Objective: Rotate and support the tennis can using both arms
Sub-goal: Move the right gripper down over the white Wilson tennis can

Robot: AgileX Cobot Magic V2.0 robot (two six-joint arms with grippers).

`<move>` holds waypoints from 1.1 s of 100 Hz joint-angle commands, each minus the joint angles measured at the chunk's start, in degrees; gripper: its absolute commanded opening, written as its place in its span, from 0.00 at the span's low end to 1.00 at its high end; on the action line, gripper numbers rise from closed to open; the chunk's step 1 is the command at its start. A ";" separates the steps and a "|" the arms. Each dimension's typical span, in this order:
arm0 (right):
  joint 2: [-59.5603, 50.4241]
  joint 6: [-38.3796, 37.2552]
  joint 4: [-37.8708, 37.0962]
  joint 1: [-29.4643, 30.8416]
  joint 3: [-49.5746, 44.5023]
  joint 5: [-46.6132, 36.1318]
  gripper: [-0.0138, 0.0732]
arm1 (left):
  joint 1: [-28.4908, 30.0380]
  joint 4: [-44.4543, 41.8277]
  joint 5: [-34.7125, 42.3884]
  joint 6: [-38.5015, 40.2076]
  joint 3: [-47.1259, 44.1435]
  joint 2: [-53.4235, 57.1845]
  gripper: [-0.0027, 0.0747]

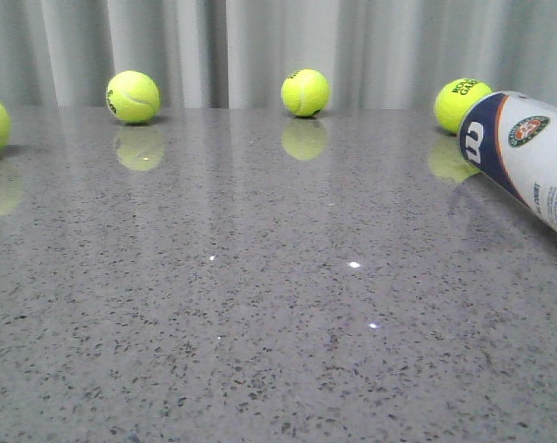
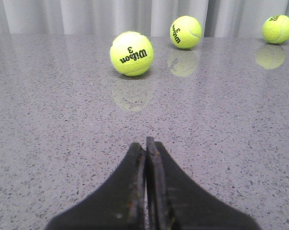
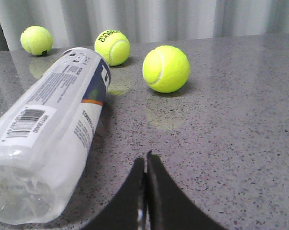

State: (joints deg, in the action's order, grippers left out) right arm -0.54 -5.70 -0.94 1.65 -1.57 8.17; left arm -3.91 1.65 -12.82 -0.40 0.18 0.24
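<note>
I see the tennis can (image 1: 527,157) lying on its side on the gray table (image 1: 260,305), far to the right, next to a tennis ball (image 1: 460,103). My left gripper (image 2: 145,143) and right gripper (image 3: 145,160) are both squeezed together, holding nothing.

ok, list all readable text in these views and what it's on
"Wilson 3": nearest tennis ball, left wrist view; the ball behind has no readable text.
"W" logo: navy band of the tennis can.
"TORTE...": can side, cut off.
Barcode digits, fine print, emblem: too small to read.
Ball by the can: "ROLAND GARROS", partly readable.
</note>
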 commanded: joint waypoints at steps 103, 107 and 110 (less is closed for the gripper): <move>-0.59 0.58 -2.66 -0.16 4.85 -7.33 0.09 | 0.16 0.18 4.45 0.40 -2.76 2.25 0.01; -0.07 0.58 -4.07 -0.16 5.86 -6.73 0.09 | 0.16 0.18 4.45 0.40 -2.76 2.25 0.01; 0.47 0.58 -4.98 -0.16 7.05 -6.25 0.09 | 0.16 0.18 4.45 0.40 -2.76 2.25 0.01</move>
State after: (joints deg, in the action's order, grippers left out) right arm -0.54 -5.70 -3.08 1.65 1.26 5.15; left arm -3.91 1.65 -12.82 -0.40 0.18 0.24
